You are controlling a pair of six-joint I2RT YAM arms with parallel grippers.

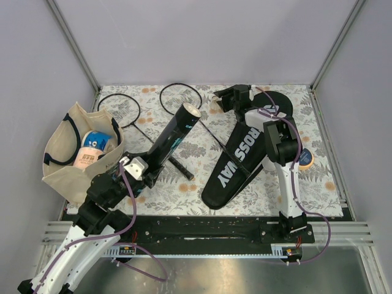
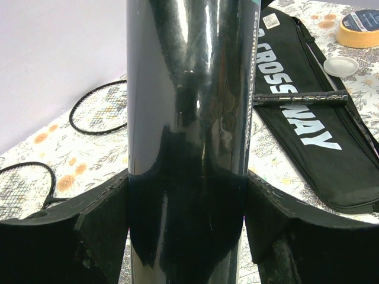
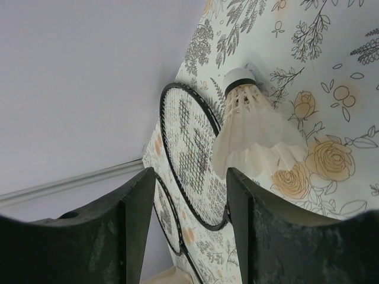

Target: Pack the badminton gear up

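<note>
My left gripper [image 1: 144, 171] [image 2: 186, 183] is shut on the long black tube [image 1: 173, 138] [image 2: 189, 89] and holds it tilted, its open end up toward the back. Both racquets lie on the mat, their heads [image 1: 119, 110] [image 1: 180, 98] at the back left. One handle [image 2: 299, 99] rests across the black "CROSSWAY" cover [image 1: 245, 153] [image 2: 320, 112]. My right gripper [image 1: 236, 98] [image 3: 189, 174] is open at the back of the mat with nothing between its fingers. A white feather shuttlecock [image 3: 254, 127] lies just beyond its right fingertip, next to a racquet head [image 3: 192, 154].
A beige tote bag [image 1: 70, 153] with items inside stands at the left edge. A tape roll [image 1: 304, 159] [image 2: 361, 28] sits right of the cover, with a small white lid [image 2: 340, 66] near it. Grey walls enclose the floral mat [image 1: 184, 184].
</note>
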